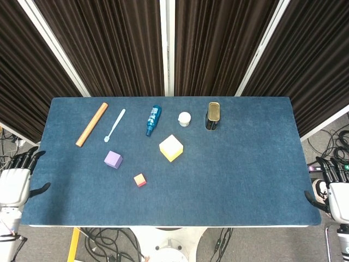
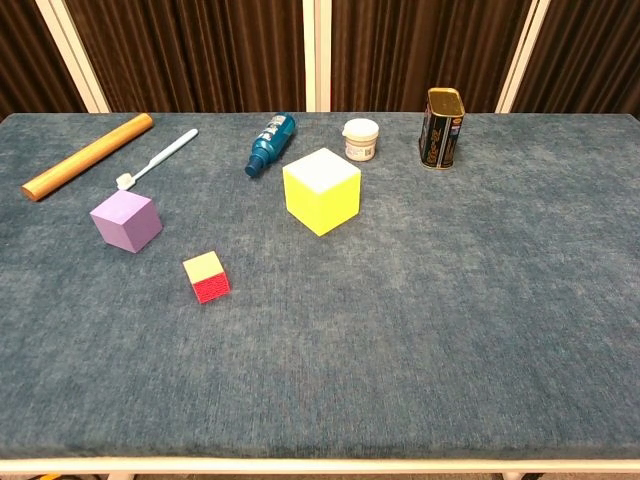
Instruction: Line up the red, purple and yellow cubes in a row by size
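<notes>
Left hand (image 1: pixel 13 183) off the table's (image 1: pixel 245 164) left edge, fingers spread, holding nothing. Wooden rolling pin (image 1: pixel 91 124) far left of the yellow cube (image 1: pixel 171 148), white toothbrush (image 1: pixel 114 125) just beside the pin. Purple cube (image 1: pixel 113 159) left of the yellow cube and a bit nearer; small red cube (image 1: pixel 140 180) (pale top face) nearer still, between them. Blue bottle (image 1: pixel 153 120), white jar (image 1: pixel 185 118), dark tin (image 1: pixel 213 115) behind the yellow cube. Right hand (image 1: pixel 334 188) off the right edge, fingers apart, empty.
</notes>
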{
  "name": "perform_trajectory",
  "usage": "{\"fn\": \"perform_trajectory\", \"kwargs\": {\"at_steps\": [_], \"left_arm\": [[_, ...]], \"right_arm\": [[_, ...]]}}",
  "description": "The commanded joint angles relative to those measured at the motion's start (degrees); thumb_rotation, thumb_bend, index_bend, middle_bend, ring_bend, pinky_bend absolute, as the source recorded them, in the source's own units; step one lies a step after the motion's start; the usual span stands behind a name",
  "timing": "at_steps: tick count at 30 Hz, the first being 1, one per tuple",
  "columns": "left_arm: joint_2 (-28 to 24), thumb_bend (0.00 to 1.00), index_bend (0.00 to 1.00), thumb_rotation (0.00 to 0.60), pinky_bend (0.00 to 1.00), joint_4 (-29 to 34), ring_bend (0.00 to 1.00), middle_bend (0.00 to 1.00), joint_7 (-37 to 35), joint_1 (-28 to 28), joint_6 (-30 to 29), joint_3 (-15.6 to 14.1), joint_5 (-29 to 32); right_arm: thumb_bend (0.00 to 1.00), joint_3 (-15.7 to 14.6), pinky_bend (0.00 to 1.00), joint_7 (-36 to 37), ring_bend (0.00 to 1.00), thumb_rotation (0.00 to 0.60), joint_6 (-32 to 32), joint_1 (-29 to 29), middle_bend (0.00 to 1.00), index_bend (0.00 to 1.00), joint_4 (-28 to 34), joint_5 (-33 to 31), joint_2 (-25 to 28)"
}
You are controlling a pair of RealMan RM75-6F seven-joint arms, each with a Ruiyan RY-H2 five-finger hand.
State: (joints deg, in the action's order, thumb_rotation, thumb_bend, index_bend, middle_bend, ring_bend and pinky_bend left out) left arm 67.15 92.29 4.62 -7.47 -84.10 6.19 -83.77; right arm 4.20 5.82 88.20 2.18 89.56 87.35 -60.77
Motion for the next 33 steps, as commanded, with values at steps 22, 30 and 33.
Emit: {"fn": "perform_trajectory", "kwargs": {"at_steps": [22,30,33], "left_arm": [[14.29,0.10,0.24,0.600,0.20,-14.83,0.19,0.24,-10.87,-39.01,37.35,9.03,-0.89],[23.08,0.13,0.24,0.600,0.20,-24.66,0.19,0.24,-8.86,-47.09,42.69,8.77,0.18],[25.68,0.15,0.24,0.600,0.20,-28.36,0.19,0.23,-8.49,-49.74,43.62,7.97,-0.93]], "right_arm": [[0.13,0.12,0.13,-4.69,0.01,0.600,-1.00,1.94,0.10,0.05,5.76,2.35,2.96],[0.13,0.18,0.13,-4.94,0.01,0.600,-1.80,2.19,0.10,0.05,6.18,1.43,3.56],[0.13,0.38,0.13,-5.33,0.01,0.600,-2.04,2.28,0.10,0.05,6.58,0.86,4.03]]}}
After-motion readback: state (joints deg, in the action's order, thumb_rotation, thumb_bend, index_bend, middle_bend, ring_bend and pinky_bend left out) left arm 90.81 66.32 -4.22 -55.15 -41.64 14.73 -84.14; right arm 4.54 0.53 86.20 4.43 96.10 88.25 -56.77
